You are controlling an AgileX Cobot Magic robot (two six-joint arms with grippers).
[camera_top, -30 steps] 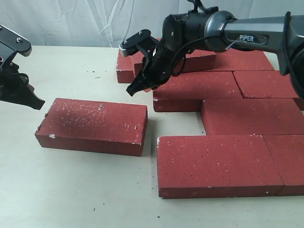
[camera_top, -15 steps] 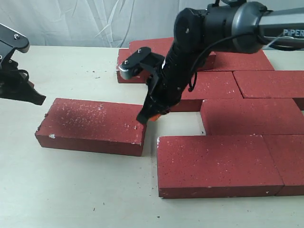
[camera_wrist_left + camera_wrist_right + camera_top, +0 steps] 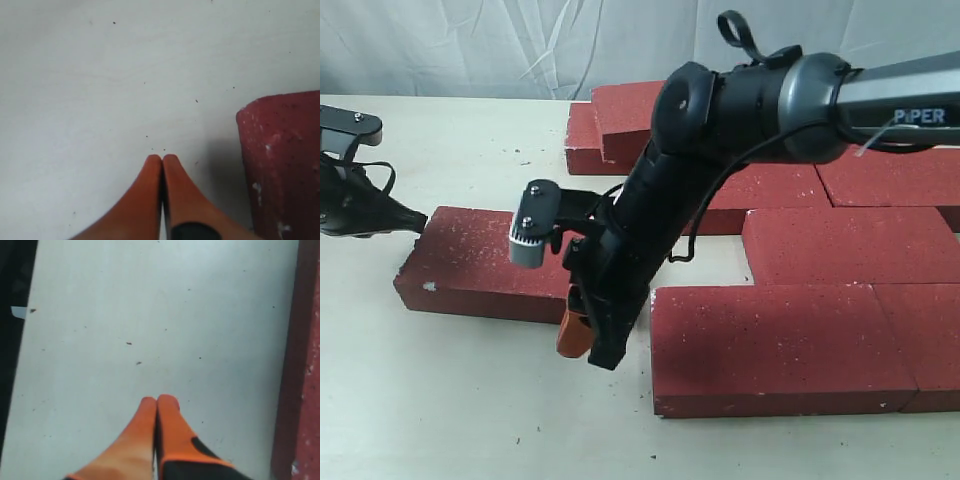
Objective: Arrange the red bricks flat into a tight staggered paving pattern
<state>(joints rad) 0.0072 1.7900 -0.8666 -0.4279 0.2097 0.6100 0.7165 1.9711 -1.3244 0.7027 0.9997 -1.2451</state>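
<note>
Far left, the left tool [image 3: 412, 219] sits low over the desk [image 3: 470, 410], tips right at the left end of the loose brick [image 3: 470, 255], can't tell if they touch. In its wrist cam the orange fingers are pinched together on nothing [image 3: 162, 159], with that brick's corner [image 3: 285, 160] just beside them. The loose brick lies flat, apart from the others. The right tool [image 3: 588, 345] points down into the gap between it and the front brick [image 3: 770, 335] of the laid patch, also clenched and empty [image 3: 157, 399]; a brick edge [image 3: 302, 365] runs along one side, can't tell which brick. The rest of the bricks [image 3: 840, 240] lie in rough staggered rows on the right, with a gap left open and one at the back tilted on top of others. The right arm [image 3: 770, 100] has "PIPER" [image 3: 920, 116] printed on it in white.
</note>
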